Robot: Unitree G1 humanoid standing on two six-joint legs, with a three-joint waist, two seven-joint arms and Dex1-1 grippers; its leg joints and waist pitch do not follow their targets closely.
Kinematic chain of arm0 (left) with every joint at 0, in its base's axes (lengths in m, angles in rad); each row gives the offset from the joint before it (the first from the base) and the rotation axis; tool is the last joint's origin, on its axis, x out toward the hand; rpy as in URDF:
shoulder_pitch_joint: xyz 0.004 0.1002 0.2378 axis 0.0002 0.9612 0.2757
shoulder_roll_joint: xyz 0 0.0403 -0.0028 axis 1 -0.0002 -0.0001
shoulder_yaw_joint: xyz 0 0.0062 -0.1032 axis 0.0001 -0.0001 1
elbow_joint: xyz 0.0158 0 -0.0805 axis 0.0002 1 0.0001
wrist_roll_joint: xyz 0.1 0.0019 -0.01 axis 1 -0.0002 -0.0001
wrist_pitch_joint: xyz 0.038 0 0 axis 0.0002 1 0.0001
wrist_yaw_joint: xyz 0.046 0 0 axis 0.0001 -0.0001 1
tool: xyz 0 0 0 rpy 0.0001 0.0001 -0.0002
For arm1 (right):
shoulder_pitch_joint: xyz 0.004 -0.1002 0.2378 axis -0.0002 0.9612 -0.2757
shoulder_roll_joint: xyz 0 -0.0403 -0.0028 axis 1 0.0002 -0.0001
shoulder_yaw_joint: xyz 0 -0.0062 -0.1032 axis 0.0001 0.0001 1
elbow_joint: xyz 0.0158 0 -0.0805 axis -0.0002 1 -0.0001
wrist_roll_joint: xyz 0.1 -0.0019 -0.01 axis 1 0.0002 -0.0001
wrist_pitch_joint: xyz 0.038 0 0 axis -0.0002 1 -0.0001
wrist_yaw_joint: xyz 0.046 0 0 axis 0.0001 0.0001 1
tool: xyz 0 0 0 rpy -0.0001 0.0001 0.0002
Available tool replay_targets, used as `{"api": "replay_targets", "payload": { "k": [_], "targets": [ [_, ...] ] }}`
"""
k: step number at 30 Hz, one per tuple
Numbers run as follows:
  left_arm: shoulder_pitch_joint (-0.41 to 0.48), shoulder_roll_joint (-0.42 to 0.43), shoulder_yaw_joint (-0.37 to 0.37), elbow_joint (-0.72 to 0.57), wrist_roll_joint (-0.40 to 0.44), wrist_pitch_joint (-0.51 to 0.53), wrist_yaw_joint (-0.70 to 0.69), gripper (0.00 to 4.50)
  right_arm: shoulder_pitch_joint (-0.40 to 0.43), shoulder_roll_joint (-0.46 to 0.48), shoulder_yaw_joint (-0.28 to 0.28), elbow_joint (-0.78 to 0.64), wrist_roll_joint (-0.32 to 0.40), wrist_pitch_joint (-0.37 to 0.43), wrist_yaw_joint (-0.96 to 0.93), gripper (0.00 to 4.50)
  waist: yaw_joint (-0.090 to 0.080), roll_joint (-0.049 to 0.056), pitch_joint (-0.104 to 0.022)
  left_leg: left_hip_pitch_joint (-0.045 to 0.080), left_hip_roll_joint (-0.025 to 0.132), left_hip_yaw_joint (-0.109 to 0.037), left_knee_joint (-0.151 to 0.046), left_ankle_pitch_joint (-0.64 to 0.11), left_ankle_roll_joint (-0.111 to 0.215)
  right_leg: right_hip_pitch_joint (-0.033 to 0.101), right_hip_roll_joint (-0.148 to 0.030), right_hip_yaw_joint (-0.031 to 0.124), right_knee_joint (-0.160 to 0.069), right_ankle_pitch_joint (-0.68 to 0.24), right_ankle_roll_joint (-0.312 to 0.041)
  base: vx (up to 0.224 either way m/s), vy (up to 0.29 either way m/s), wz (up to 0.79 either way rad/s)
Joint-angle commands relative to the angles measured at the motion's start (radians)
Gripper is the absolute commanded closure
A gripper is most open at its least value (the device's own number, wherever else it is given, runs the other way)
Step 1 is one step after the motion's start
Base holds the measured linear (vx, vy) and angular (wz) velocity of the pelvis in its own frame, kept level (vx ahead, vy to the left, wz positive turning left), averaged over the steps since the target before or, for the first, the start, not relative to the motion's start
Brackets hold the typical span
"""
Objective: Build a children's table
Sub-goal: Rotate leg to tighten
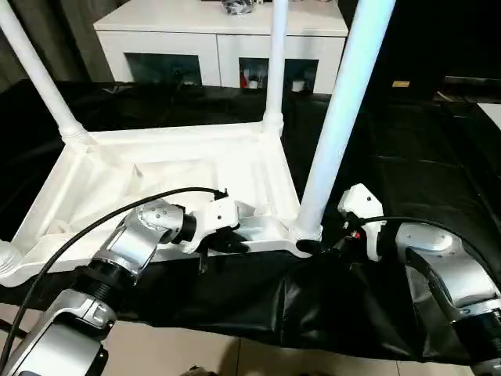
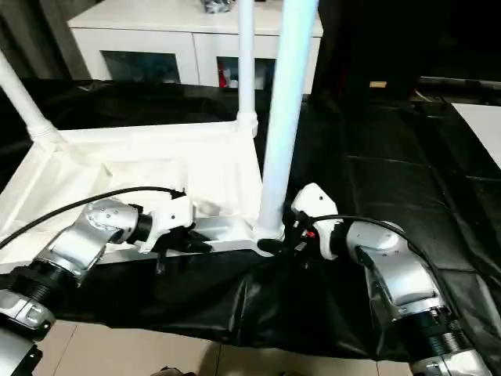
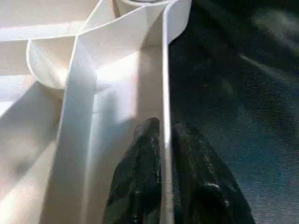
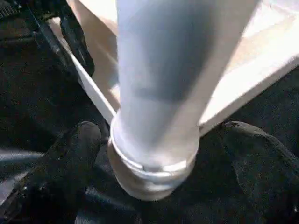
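The white tabletop (image 1: 156, 168) lies upside down on a black cloth, ribbed underside up. Three white legs stand upright in its corner sockets: one at the far left (image 1: 39, 70), one at the far right (image 1: 275, 63), and one at the near right (image 1: 337, 117). My left gripper (image 3: 166, 130) is at the tabletop's near rim (image 3: 164, 70), one black finger on each side of the thin wall, shut on it. Around the base of the near right leg (image 4: 154, 163) my right gripper (image 4: 166, 140) stands open. Its fingers (image 4: 79, 140) sit apart from the leg on both sides.
A white cabinet (image 1: 219, 39) with glass-fronted compartments stands behind the table. The black cloth (image 1: 407, 157) stretches off to the right and hangs over the near edge above a light floor (image 1: 196, 352). A black cable (image 1: 94, 223) loops over my left forearm.
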Motion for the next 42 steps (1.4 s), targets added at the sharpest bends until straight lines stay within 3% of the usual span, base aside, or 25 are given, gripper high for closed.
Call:
{"api": "replay_targets", "payload": {
  "k": [1,4,11,13,20,26,32,42],
  "targets": [
    [-0.014,0.002,-0.008,0.013,0.017,-0.013,0.003,3.66,-0.024,0.006,0.005,0.009,-0.004,-0.019,-0.001,0.0,-0.003,-0.016,-0.063,0.024,0.053,-0.033,-0.082,-0.415,0.011,0.029,-0.044,0.036,-0.079,-0.456,-0.167,0.0,0.0,0.0],
    [-0.014,-0.002,-0.005,0.019,0.012,-0.007,0.004,3.66,-0.028,0.01,0.004,0.014,-0.005,-0.022,0.0,0.0,-0.003,-0.018,-0.064,0.022,0.053,-0.032,-0.081,-0.395,0.018,0.032,-0.045,0.037,-0.076,-0.429,-0.176,0.0,0.0,0.0],
    [-0.021,-0.032,0.019,0.058,-0.018,-0.026,-0.003,4.41,-0.04,0.021,0.007,0.043,-0.011,-0.042,0.012,0.0,0.0,-0.018,-0.067,0.022,0.053,-0.027,-0.077,-0.354,0.034,0.034,-0.043,0.038,-0.068,-0.364,-0.207,0.0,0.0,0.0],
    [-0.025,-0.042,0.025,0.068,-0.027,-0.027,-0.005,4.47,-0.046,0.025,0.011,0.055,-0.016,-0.049,0.013,0.0,0.003,-0.016,-0.066,0.028,0.054,-0.025,-0.076,-0.37,0.033,0.029,-0.042,0.039,-0.073,-0.381,-0.209,0.0,0.0,0.0],
    [-0.028,-0.052,0.026,0.087,-0.029,-0.027,-0.015,4.47,-0.058,0.032,0.025,0.081,-0.026,-0.068,0.024,0.0,-0.001,-0.018,-0.064,0.024,0.052,-0.03,-0.078,-0.396,0.024,0.032,-0.044,0.037,-0.079,-0.45,-0.18,0.0,0.0,0.0],
    [-0.03,-0.058,0.034,0.095,-0.036,-0.025,-0.024,4.47,-0.068,0.042,0.027,0.102,-0.021,-0.073,0.035,0.0,-0.001,-0.02,-0.065,0.024,0.054,-0.029,-0.078,-0.381,0.03,0.031,-0.043,0.038,-0.077,-0.438,-0.183,0.0,0.0,0.0],
    [-0.027,-0.059,0.039,0.094,-0.033,-0.022,-0.026,4.5,-0.081,0.055,0.018,0.123,-0.009,-0.07,0.042,0.7,0.001,-0.022,-0.065,0.024,0.053,-0.027,-0.077,-0.373,0.034,0.031,-0.043,0.038,-0.075,-0.424,-0.193,0.0,0.0,0.0],
    [-0.021,-0.054,0.044,0.09,-0.033,-0.017,-0.029,4.5,-0.081,0.05,0.024,0.135,-0.01,-0.072,0.062,1.38,0.001,-0.022,-0.065,0.023,0.054,-0.028,-0.078,-0.367,0.034,0.032,-0.045,0.038,-0.075,-0.439,-0.186,0.0,0.0,0.0]
  ]
}}
